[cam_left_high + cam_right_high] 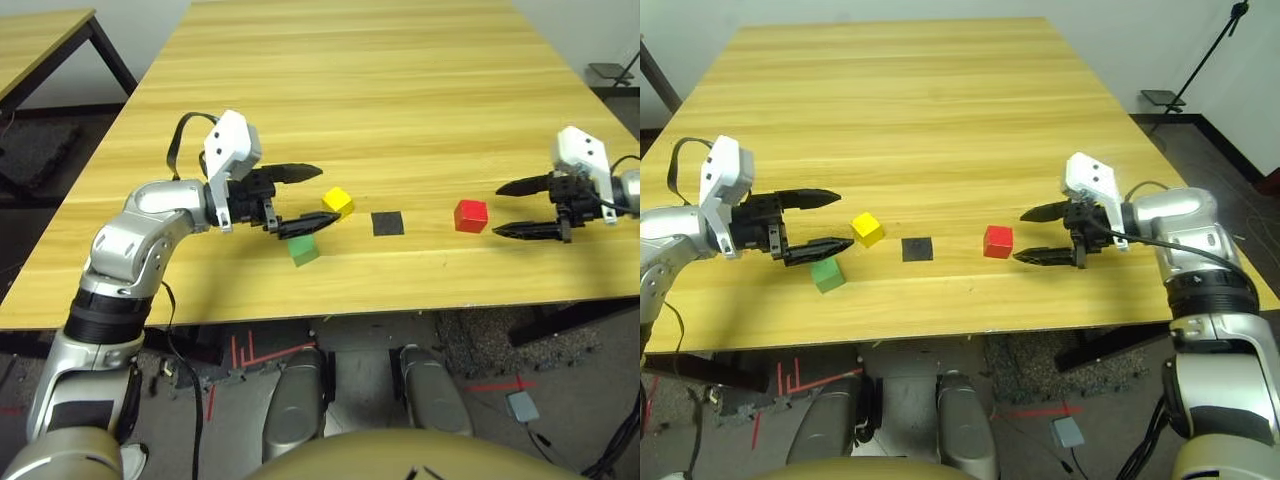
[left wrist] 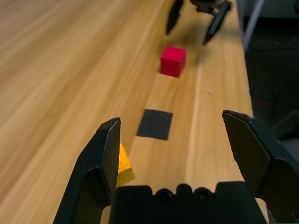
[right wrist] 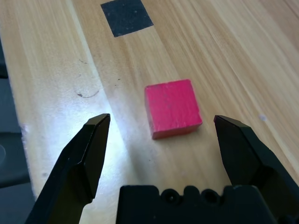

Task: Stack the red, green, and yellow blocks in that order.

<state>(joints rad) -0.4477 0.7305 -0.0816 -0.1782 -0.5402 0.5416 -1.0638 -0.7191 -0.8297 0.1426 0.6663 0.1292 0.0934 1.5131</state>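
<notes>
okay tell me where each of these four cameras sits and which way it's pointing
Left and right eye views: head, looking down at the table; silver forearms show.
Left wrist view: along the open left end effector toward the black patch.
Right wrist view: along the open right end effector.
All share the red block.

Three small cubes are counted on the wooden table (image 1: 940, 110): one red block (image 1: 998, 241), one green block (image 1: 827, 274) and one yellow block (image 1: 867, 229). One flat black square patch (image 1: 917, 248) is seen, with the yellow and green blocks to one side of it and the red block to the other. Two grippers are counted, a left gripper (image 1: 828, 220) and a right gripper (image 1: 1028, 235), each with two black fingers spread apart. One table is counted under the blocks, and part of a second wooden table (image 1: 40, 40) is seen off to the left of it.
</notes>
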